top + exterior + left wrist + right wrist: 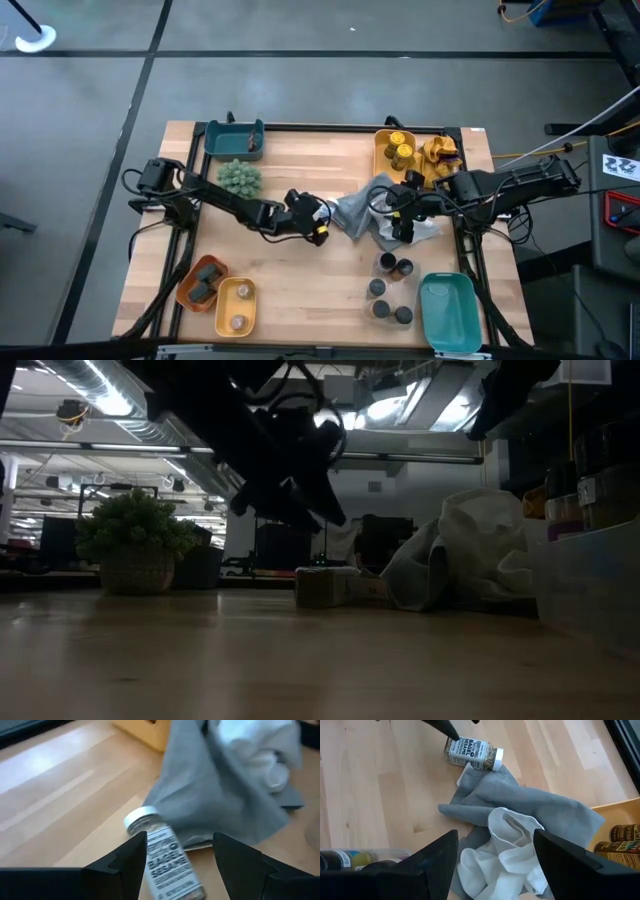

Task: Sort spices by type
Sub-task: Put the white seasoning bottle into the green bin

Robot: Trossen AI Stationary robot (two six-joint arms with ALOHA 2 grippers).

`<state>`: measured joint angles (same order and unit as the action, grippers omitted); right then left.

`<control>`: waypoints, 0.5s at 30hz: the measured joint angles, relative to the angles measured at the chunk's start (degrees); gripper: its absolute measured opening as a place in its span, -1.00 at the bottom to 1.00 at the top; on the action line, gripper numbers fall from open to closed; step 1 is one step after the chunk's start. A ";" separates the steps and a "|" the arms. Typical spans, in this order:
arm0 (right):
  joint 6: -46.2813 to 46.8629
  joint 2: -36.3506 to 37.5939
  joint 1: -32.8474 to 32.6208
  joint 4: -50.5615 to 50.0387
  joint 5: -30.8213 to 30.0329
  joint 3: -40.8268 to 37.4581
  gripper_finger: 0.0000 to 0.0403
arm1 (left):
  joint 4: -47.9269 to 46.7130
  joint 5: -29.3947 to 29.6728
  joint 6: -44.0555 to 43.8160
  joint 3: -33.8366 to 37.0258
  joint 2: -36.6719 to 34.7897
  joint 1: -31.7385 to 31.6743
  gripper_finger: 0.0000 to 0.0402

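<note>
L gripper (180,857) open, astride sesame jar (162,857).

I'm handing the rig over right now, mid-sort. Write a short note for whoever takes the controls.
Left gripper: open, jaws either side of a sesame spice jar lying on its side on the table at the grey cloth's edge; not gripped yet.
Right gripper: open, empty, hovering over the white cloth.
Done: gold-lidded jars in the yellow tray at the back, dark jars in the orange tray, two jars in the front yellow tray.
Left: sesame jar, plus jars standing in a clear bin beside the empty teal tray.
</note>
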<state>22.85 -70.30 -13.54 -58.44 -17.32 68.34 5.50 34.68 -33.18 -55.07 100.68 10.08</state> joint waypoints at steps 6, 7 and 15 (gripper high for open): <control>-0.20 -0.02 0.05 0.01 -0.01 0.00 0.29 | -3.34 0.01 -5.13 0.00 0.04 -1.37 0.05; -0.20 -0.02 0.07 0.01 -0.01 0.00 0.29 | -3.39 -0.01 -5.53 0.00 0.04 -1.47 0.05; -0.24 -0.02 0.07 0.03 -0.01 0.00 0.29 | -3.34 -0.01 -5.93 0.22 0.04 -0.94 0.05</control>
<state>22.61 -70.32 -13.47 -58.41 -17.32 68.34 2.16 34.68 -39.11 -54.85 100.73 9.14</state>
